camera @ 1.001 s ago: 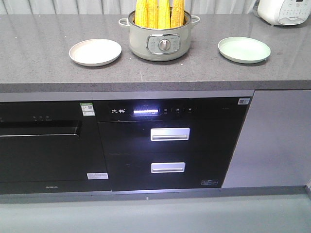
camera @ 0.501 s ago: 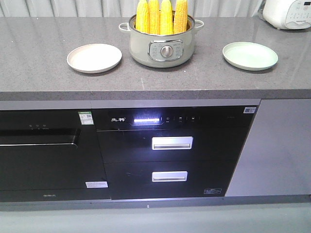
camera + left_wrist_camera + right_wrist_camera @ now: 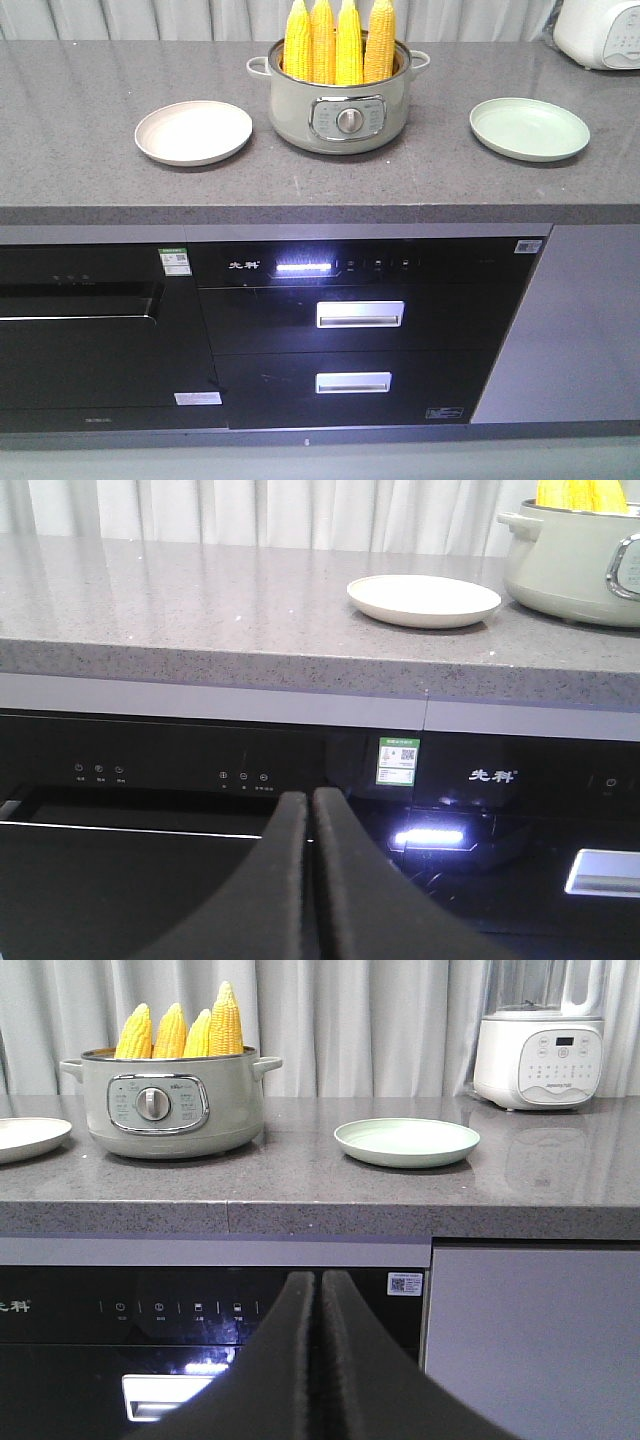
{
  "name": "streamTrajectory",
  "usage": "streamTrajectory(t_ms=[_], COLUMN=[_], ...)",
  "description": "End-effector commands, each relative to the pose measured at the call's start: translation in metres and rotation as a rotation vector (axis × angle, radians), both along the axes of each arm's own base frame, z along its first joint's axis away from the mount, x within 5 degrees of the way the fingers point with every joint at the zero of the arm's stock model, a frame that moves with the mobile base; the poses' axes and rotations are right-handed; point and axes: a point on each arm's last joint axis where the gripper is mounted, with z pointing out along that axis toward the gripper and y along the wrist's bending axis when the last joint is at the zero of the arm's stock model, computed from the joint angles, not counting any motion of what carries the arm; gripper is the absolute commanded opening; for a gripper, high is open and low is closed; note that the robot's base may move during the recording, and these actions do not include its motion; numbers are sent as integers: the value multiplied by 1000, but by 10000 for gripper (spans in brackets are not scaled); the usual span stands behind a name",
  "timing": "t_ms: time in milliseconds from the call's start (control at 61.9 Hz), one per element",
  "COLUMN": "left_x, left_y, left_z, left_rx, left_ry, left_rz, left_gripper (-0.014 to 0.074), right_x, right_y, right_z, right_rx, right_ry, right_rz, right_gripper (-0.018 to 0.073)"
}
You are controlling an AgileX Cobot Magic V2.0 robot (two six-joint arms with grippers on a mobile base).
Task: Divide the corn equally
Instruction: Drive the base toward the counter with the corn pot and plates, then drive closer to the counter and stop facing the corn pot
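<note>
corn point(image 3: 337, 42): four cobs upright in electric pot point(image 3: 340, 120)
beige plate point(image 3: 193, 132): left of pot
green plate point(image 3: 529, 128): right of pot
left gripper point(image 3: 310, 815): pressed together, empty
right gripper point(image 3: 320, 1295): pressed together, empty

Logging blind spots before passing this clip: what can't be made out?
- Corn: lower halves hidden by the pot wall, every view.
- Pot: cut by the right edge, left wrist view.
- White appliance: cut by the top corner, front view.
- Green sticker print: too small, left wrist view.
- Black appliance fronts: partly blocked by the left tool and right tool, wrist views.
</note>
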Motion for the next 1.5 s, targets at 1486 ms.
streamTrajectory(t_ms=[1486], left_x=[0], left_y=[0], left_z=[3], left_rx=[-2], left_ry=[-74], left_rz=[-4], left_gripper=[-6], right_x=[0], right_y=[0], right_z=[4], right_rx=[-16], right_ry=[-69], right_rz=[-3], right_gripper=[-6])
